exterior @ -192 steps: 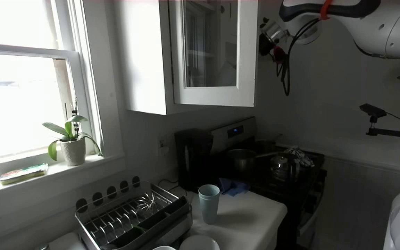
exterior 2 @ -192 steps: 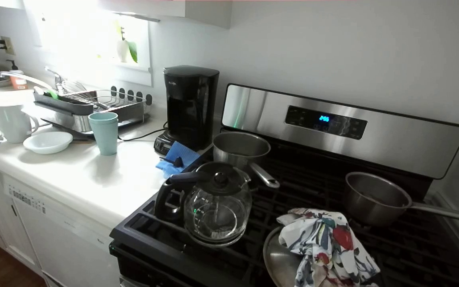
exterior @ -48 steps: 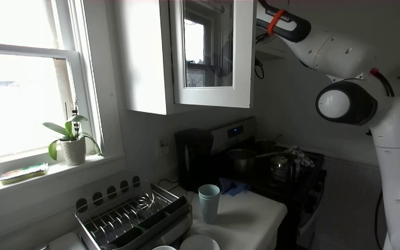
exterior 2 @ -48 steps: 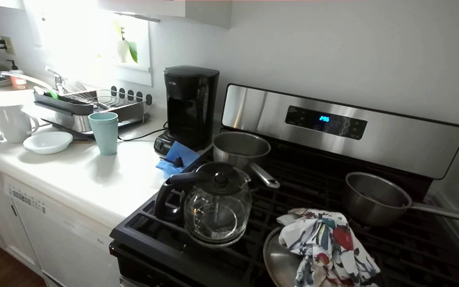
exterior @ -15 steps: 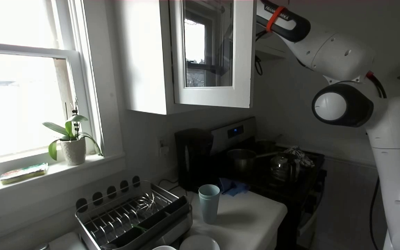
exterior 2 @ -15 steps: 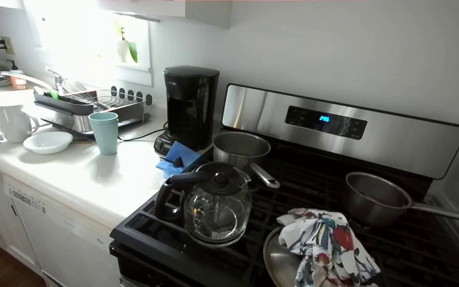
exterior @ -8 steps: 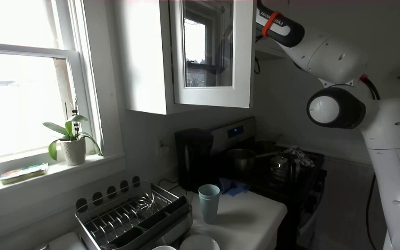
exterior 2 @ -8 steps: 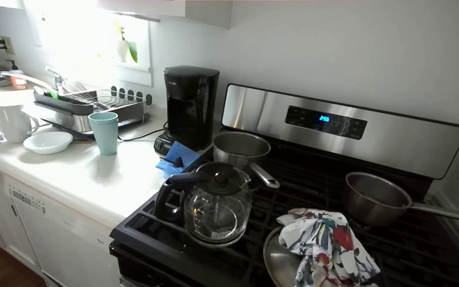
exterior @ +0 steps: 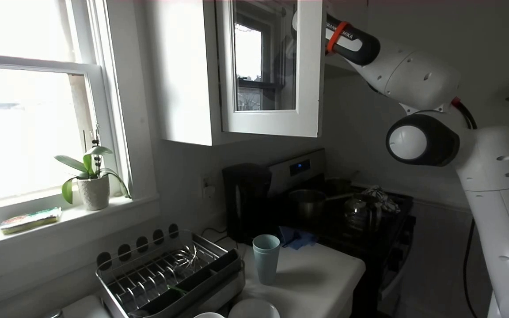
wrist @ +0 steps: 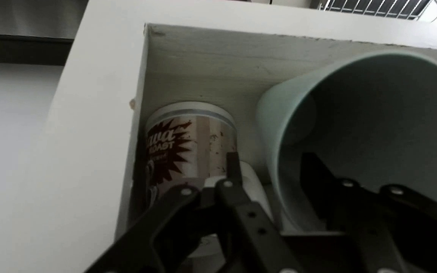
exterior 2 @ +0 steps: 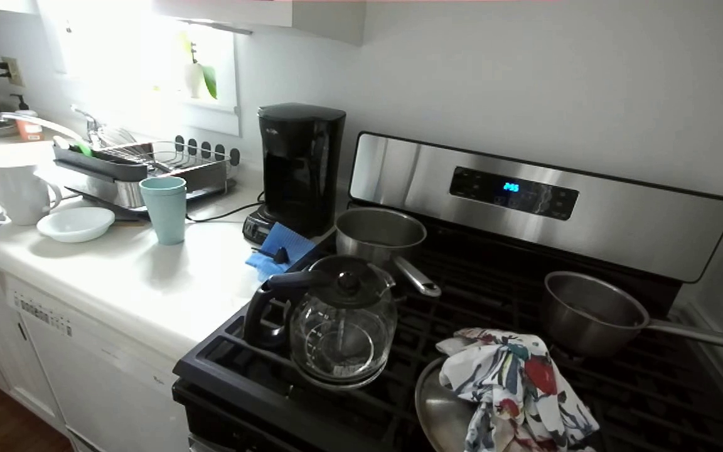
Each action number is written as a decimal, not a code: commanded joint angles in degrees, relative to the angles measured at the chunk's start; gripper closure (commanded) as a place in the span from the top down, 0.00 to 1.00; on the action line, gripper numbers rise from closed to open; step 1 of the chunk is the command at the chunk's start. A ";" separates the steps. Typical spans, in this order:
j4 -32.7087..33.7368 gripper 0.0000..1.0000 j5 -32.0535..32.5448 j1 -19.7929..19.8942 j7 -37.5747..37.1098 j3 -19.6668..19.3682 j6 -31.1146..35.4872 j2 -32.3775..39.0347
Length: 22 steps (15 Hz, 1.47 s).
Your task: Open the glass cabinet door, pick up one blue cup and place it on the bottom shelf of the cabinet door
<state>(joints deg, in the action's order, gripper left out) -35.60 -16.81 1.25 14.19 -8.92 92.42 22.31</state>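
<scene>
The door [exterior: 270,66] is standing open; the pale cup [wrist: 359,125] is occupying the cabinet [exterior: 184,70] interior at the shelf [wrist: 211,85], contact between them not showing clearly; the gripper [wrist: 272,163] is straddling the pale cup's rim, fingers standing apart, apparently clamping nothing; final seating and withdrawal are presumably pending; the mouth is facing the wrist view; the base is pointing deeper inside; the long axis is running roughly along that line of sight.

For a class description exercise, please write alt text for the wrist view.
Open black gripper, its fingertips apparently on either side of the rim of a pale cup inside a white cabinet. The cup's mouth faces the camera; to its left is a can lettered ROAST.
</scene>
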 commanded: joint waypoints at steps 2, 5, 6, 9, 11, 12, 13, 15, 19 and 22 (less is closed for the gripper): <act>1.78 0.24 -0.31 -0.08 -0.42 0.19 2.24 1.52; 2.14 0.46 -1.24 0.24 -2.25 0.26 6.46 2.09; 2.13 0.47 -1.34 0.22 -2.84 0.22 7.69 2.21; 1.65 0.13 -1.09 0.03 -3.42 0.53 8.81 2.43; 1.43 0.13 -1.18 0.11 -3.78 0.62 8.36 2.50; 1.46 0.05 -1.34 0.25 -4.06 0.67 7.93 2.49; 1.50 0.03 -1.55 0.42 -4.38 0.73 7.77 2.50; 1.37 0.05 -1.90 0.61 -5.44 0.87 6.66 2.17; 1.36 0.02 -2.79 1.22 -8.71 1.08 4.15 1.50; 1.51 0.40 -3.41 1.32 -9.49 1.21 3.41 1.36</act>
<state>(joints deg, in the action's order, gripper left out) -35.56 -18.31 1.67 6.24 -8.35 98.01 23.59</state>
